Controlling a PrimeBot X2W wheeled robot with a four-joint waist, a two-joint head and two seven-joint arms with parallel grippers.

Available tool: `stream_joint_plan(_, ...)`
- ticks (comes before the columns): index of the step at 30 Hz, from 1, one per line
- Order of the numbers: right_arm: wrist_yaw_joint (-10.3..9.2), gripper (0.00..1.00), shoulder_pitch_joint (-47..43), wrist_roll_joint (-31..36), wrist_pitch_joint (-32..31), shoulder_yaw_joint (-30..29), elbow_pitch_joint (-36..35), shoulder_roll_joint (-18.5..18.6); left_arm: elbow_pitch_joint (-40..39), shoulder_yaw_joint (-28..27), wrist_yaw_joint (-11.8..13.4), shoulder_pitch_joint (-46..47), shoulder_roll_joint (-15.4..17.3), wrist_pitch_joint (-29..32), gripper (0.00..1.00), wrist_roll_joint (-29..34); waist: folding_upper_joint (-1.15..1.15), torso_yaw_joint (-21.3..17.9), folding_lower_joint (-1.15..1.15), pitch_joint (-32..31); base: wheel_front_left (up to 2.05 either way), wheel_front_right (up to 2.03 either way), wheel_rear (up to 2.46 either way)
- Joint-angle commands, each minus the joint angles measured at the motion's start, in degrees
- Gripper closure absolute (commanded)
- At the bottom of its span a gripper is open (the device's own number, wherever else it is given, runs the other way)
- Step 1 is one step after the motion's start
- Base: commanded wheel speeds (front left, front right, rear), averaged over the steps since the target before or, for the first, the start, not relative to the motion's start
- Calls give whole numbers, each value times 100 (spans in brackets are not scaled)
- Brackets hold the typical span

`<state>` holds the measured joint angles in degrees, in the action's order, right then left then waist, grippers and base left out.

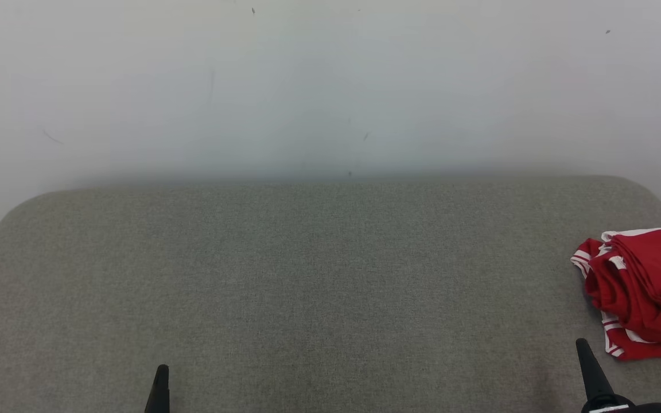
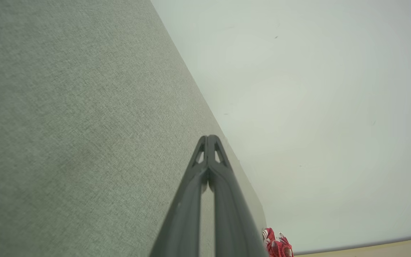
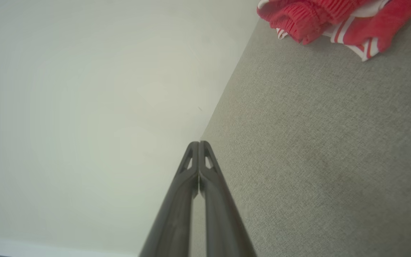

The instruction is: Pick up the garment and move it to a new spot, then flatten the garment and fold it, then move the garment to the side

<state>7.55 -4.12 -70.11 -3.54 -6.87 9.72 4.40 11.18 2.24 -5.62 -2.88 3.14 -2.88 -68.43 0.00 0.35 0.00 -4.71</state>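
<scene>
The left pincer and the right pincer both rise from the bottom edge of the head view, each with its two long dark fingers pressed together into a single point. Neither has hold of anything. They hover over a wide grey woven-fabric surface with rounded far corners, backed by a plain whitish wall.

The red knitted garment with white stripes along its edges lies in a loose, roughly folded heap on the surface. It is ahead of the right pincer and a little to its outer side, near it but not touching, and well apart from the left pincer, off to that pincer's right.

The left wrist view looks along the closed left pincer, its tips meeting with a thin slit lower down between the fingers. A small corner of the garment peeks out beside the fingers at the bottom, next to a pale beige band under the wall.

The right wrist view, past the closed right pincer, brings the garment close enough to show its ribbed knit and the red-and-white striped trim resting flat on the grey weave.
</scene>
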Motion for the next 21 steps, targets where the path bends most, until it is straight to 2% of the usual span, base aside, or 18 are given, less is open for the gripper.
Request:
stream_joint_plan(1, -7, 100, 134, -160, -42, -43, -30, -13, -65, -35, -46, 152, -9, 41, 100, -191, 0, -1, 0, 18, 0, 0, 0)
stream_joint_plan(21, -9, 100, 391, -1118, -364, -238, 33, -79, -73, -182, -109, 356, -20, 253, 100, -1226, 0, -15, 0, 217, 0, 0, 0)
